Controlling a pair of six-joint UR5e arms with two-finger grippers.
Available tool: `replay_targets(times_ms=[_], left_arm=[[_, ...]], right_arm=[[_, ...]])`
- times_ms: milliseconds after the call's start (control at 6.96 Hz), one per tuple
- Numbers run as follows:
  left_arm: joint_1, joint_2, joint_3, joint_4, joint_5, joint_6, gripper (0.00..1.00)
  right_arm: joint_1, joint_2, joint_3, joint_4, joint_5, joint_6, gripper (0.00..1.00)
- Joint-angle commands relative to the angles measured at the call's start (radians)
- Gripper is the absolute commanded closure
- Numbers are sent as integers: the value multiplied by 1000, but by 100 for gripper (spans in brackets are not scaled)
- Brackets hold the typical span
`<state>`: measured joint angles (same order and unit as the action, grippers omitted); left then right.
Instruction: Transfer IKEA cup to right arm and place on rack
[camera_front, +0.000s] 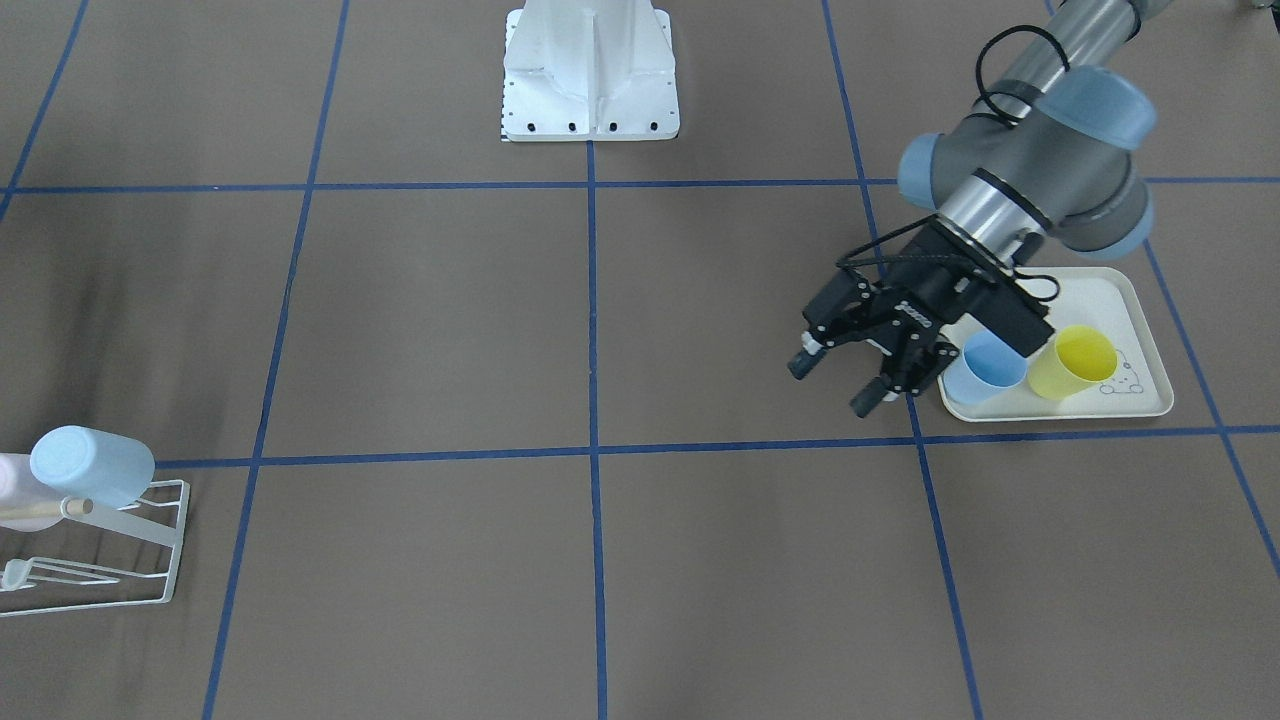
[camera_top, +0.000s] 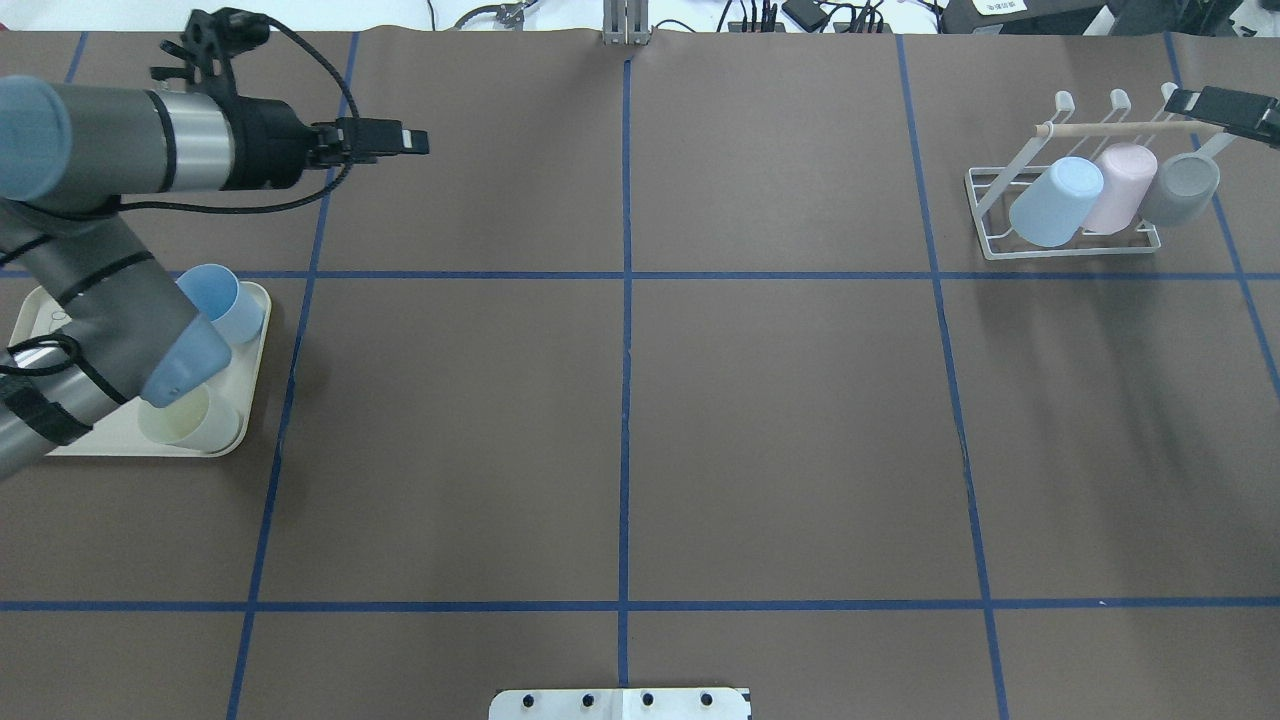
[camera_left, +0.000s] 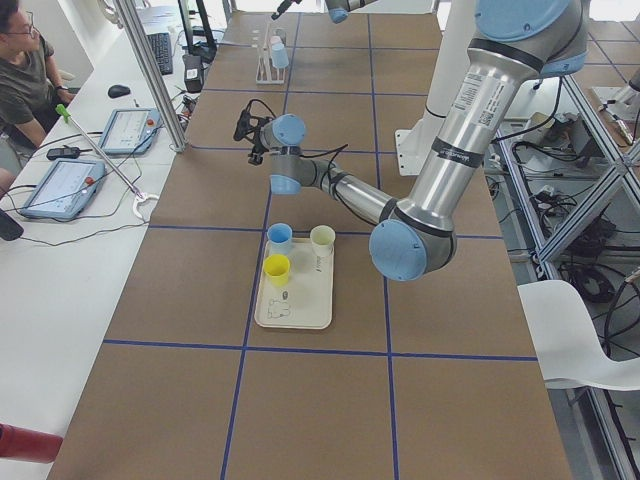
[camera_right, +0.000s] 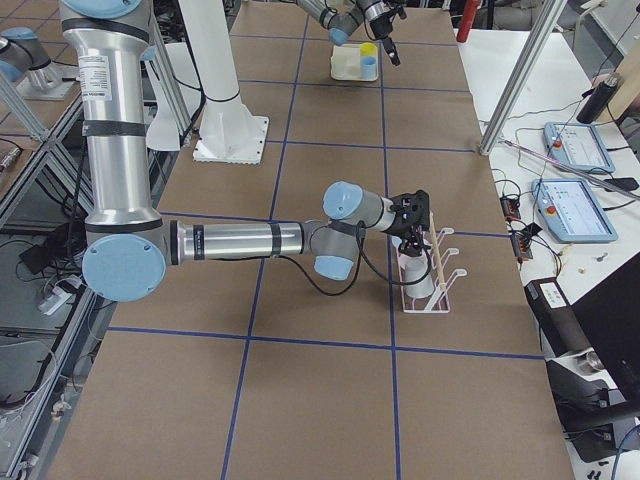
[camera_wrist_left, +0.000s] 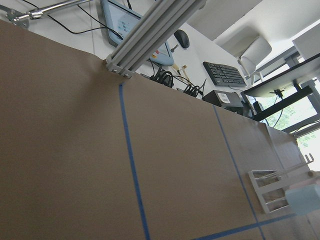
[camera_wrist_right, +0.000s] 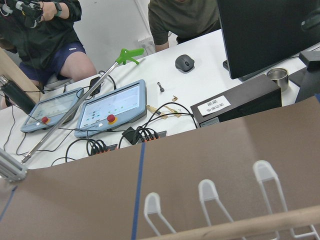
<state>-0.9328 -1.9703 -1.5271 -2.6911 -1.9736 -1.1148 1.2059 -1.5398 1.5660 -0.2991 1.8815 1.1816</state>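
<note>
IKEA cups stand in two places on the counter (camera_front: 430, 330), and nothing shows which one the task means. Three sit upright on a cream tray (camera_front: 1140, 310): a blue cup (camera_front: 993, 365), a yellow cup (camera_front: 1075, 362) and a pale cream cup (camera_top: 195, 420). Three more hang mouth-down on the white wire rack (camera_top: 985, 215) under its wooden dowel (camera_top: 1110, 127) – a light blue one (camera_top: 1055, 200), a pink one (camera_top: 1120, 188) and a grey one (camera_top: 1180, 188), side by side.

The left end effector (camera_front: 832, 387) hovers just beside the tray's edge, its fingers apart and holding nothing. The right end effector (camera_top: 1215, 108) is at the dowel's end above the grey cup; its fingers are apart.

No brand shows on any cup. The tray bears a small line drawing of a rabbit (camera_front: 1125, 380). White lettering on the left end effector's body and a white label (camera_wrist_right: 214, 105) on a black box past the counter are too small to read.

From overhead the left arm covers much of the tray and part of the cream cup; from the front its wrist hides that cup and the tray's far left corner.

Blue tape lines (camera_front: 592, 400) grid the counter, and the white base plate (camera_front: 590, 75) sits at its edge. Beyond it – two control tablets (camera_wrist_right: 112, 107), a mouse (camera_wrist_right: 184, 62), a green-handled grabber (camera_wrist_right: 127, 54) and seated people.
</note>
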Motion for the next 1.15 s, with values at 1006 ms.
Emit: replay_targets(times_ms=[1006], left_arm=[[-241,392,-71,443,-218,655,11]], right_arm=[[-3,-22,101,12,177,233,1]])
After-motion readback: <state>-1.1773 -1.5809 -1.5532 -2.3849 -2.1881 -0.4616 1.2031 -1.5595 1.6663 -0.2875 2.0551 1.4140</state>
